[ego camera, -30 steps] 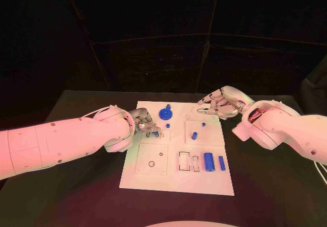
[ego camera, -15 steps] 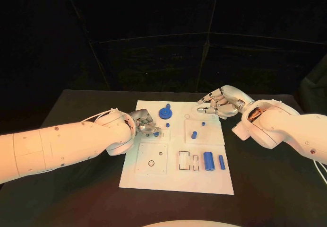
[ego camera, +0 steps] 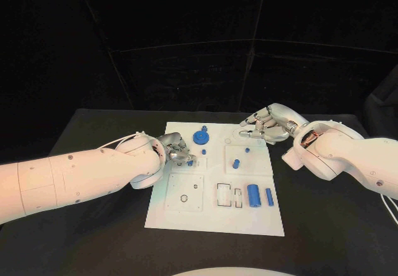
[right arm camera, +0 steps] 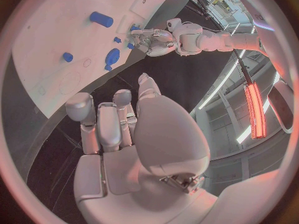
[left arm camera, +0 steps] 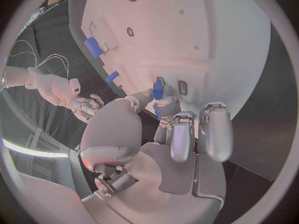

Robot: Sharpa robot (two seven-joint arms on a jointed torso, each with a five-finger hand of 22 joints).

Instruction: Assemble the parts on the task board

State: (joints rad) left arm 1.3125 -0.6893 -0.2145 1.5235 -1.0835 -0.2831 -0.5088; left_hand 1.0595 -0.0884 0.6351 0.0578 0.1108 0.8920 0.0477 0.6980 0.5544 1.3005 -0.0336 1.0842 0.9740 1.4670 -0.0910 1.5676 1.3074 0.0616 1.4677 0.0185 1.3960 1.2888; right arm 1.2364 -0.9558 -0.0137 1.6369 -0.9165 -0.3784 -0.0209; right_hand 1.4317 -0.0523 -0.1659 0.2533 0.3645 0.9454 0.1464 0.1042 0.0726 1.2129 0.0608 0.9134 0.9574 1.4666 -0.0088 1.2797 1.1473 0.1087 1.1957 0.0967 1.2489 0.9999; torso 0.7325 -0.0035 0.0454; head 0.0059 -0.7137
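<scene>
The white task board [ego camera: 211, 215] lies in the middle of the black table. My left hand [ego camera: 175, 150] rests low over the board's left side and pinches a small blue piece [left arm camera: 158, 89] between thumb and finger, above the board's surface [left arm camera: 187, 35]. My right hand [ego camera: 268, 127] hovers over the board's far right corner with its fingers half bent and nothing in them. A blue gear [ego camera: 200, 137] with a peg sits at the far middle. A blue cylinder [ego camera: 253, 193] and a slim blue bar [ego camera: 268, 197] lie at the near right.
Small blue pegs [ego camera: 204, 152] [ego camera: 246, 151] and a short blue cylinder [ego camera: 236, 164] stand mid-board. A black ring [ego camera: 183, 199] and rectangular slots [ego camera: 225, 195] mark the near half. Black table [ego camera: 332, 230] surrounds the board on all sides.
The left hand has shifted very slightly, still pinching the small blue piece. The right hand has stayed where it was.
</scene>
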